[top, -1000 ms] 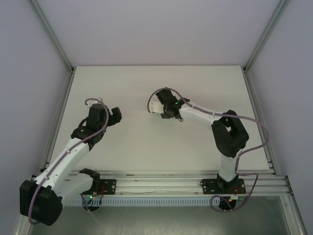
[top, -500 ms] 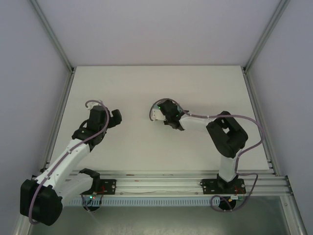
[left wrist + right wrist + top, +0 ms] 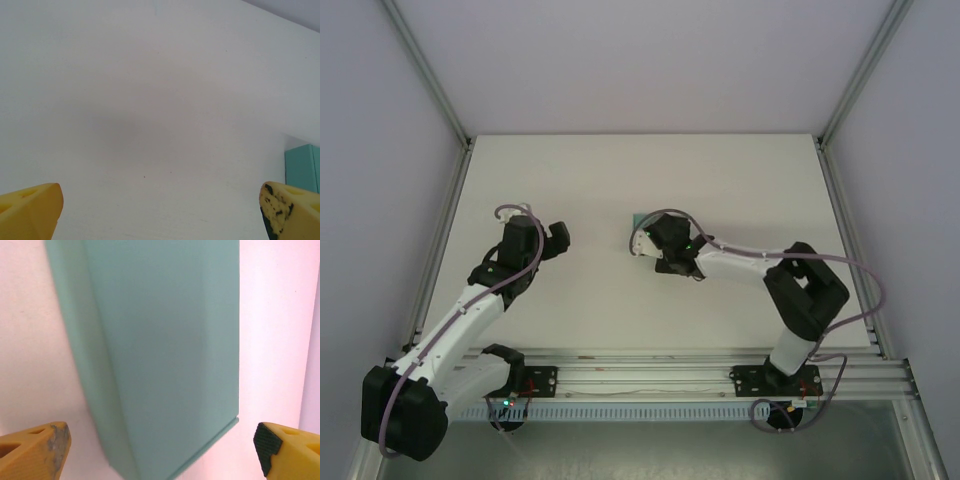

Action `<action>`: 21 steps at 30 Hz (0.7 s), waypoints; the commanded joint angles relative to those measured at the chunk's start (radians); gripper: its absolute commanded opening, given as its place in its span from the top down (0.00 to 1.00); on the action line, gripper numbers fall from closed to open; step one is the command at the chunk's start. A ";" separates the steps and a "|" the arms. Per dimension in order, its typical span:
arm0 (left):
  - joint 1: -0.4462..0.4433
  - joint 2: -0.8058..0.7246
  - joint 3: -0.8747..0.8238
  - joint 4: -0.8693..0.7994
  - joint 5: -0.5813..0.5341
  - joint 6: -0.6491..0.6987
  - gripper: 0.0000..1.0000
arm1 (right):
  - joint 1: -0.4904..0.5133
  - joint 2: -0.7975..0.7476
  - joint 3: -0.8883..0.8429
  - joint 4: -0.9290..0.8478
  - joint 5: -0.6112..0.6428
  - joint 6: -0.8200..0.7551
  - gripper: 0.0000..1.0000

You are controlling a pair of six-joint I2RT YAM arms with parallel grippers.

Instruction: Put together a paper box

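- My right fingers stand wide apart, one yellow tip in each lower corner of the right wrist view. Neither tip touches anything.
- The paper box lies on the white table just ahead of those tips, in line with the gap between them.
- It is teal-green card folded into a small rectangular box, its broad face up and a narrower side face to the left.
- From above, a teal sliver of it shows near the middle of the table, at the far edge of my right arm.
- My left fingers are wide apart too, over bare table, holding nothing.
- In the left wrist view a corner of the box shows at the right edge, just above one yellow tip.
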 commanded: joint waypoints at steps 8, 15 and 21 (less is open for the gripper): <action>0.009 0.042 0.024 0.058 -0.081 0.085 0.00 | 0.012 -0.349 -0.044 -0.220 -0.282 0.296 0.00; 0.029 0.088 0.034 0.188 -0.228 0.191 0.00 | -0.204 -0.579 -0.131 0.099 -0.212 0.746 0.00; 0.118 0.135 -0.110 0.525 -0.209 0.330 0.00 | -0.484 -0.602 -0.229 0.168 -0.129 0.978 0.00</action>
